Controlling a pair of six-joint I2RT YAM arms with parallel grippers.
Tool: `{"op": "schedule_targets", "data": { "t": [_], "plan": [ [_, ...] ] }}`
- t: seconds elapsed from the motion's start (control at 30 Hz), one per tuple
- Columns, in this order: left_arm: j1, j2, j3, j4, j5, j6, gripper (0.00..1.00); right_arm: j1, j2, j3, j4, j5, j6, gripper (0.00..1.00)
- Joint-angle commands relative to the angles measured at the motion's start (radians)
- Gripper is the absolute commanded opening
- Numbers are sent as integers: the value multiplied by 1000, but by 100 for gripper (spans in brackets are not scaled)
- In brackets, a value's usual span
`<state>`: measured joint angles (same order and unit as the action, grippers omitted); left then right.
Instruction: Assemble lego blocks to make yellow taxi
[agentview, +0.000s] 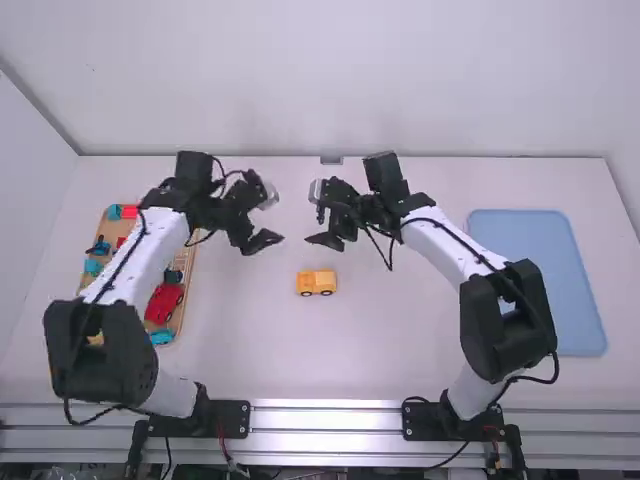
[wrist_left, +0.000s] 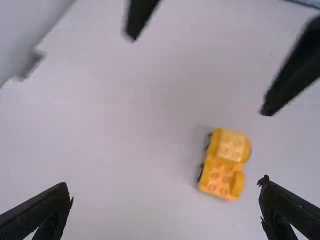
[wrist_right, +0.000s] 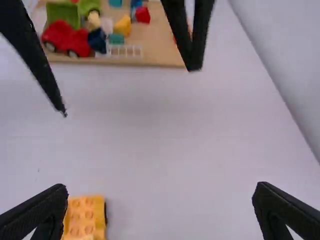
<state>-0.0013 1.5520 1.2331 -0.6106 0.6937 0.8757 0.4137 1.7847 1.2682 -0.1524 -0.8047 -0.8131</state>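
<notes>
A small yellow taxi of blocks stands on its wheels on the table, nearer the camera than both grippers. My left gripper hangs over the table up and left of it, and my right gripper is just above it in the high view. In the left wrist view the taxi shows its studs, and the left gripper is open and empty. In the right wrist view part of the taxi lies beside one finger of the right gripper, which is open and holds nothing.
On the left, a wooden tray holds a red car and several coloured pieces, partly under the left arm. A blue tray lies on the right, with the right arm over its near left edge. The grippers face each other with a narrow gap.
</notes>
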Motion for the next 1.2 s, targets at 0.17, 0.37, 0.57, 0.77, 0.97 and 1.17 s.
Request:
{"op": "schedule_targets", "data": {
  "t": [0.17, 0.37, 0.57, 0.77, 0.97, 1.17],
  "plan": [
    [259, -248, -69, -5, -95, -369, 99, 105, 1, -5, 188, -36, 254, 99],
    [450, -397, -127, 20, -272, -658, 99, 171, 5, -5, 263, -68, 294, 99],
    [518, -476, -155, 17, -516, -878, 99, 220, 31, 4, 338, -116, 342, 99],
    [518, -480, -156, 0, -734, -1062, 99, 242, 117, 150, 203, -144, 312, 99],
    [518, -428, -144, 16, -779, -1155, 99, 241, 181, 234, 121, -144, 293, 99],
    [518, -237, -24, -57, -758, -1157, 99, 221, 185, 238, 118, -139, 292, 99]
  ]
}}
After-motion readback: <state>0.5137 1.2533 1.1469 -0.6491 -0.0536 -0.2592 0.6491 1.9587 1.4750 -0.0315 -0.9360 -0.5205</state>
